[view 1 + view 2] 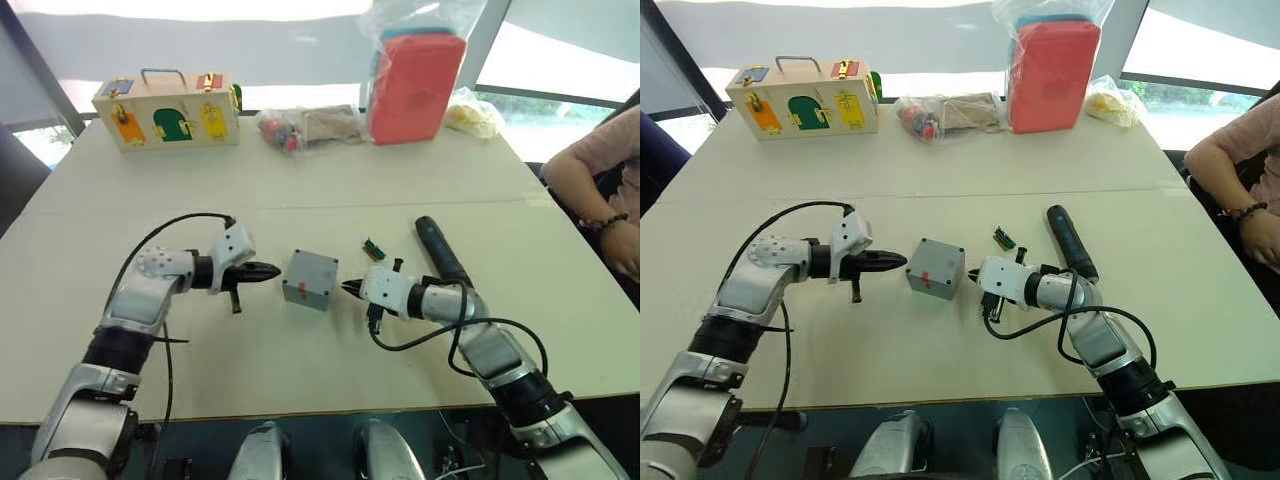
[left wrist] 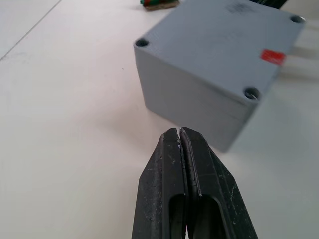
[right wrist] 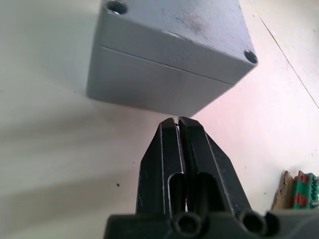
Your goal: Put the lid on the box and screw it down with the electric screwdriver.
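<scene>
Right hand (image 1: 345,288) has its fingers pressed together and holds nothing; it sits just right of the box (image 1: 309,279), tips pointing left at it. Left hand (image 1: 272,270), likewise closed and empty, sits just left of the box. The lid (image 2: 219,42) already rests on the box, seam visible, corner holes up. The screwdriver (image 1: 442,250) lies on the surface (image 1: 300,380) right of the box and beyond the right forearm, long axis running near-to-far. The right hand is the nearer one; reaching it likely calls for a move right and far.
</scene>
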You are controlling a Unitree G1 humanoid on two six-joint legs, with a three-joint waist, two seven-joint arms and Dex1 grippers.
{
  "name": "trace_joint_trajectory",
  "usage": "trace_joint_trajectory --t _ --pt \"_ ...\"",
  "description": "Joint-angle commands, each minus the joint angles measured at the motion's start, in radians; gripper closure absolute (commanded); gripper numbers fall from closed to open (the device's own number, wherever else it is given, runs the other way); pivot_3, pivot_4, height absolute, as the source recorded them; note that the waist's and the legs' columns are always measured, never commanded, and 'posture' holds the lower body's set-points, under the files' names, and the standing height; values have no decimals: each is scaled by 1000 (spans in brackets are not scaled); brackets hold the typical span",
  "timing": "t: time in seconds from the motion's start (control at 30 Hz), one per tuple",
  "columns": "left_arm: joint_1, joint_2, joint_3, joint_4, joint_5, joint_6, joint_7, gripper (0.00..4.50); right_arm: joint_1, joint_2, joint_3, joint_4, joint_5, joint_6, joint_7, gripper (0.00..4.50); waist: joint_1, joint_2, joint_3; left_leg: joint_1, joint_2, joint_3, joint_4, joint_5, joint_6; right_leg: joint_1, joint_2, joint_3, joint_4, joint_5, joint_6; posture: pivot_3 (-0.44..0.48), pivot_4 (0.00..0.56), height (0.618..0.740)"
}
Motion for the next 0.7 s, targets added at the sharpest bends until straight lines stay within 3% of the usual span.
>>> trace_joint_trajectory --t 0.03,0.3,0.7 --pt "-28 -13 -11 24 17 -42 -6 4500 -28 10 -3 -2 -3 -2 -7 4436 0 0 0 0 0 0 0 0 0 0 0 0 0 0 0 0 150 730" --pt "-10 -6 -27 -9 -7 -26 -98 4500 -46 45 15 3 23 -8 21 4436 2 0 0 -1 0 0 0 0 0 -1 0 0 0 0 0 0 150 730" --pt "20 -4 -22 -84 -16 18 -114 4500 -62 67 24 2 39 -3 83 4436 1 0 0 -1 0 -1 1 0 0 -1 0 0 0 0 0 0 150 730"
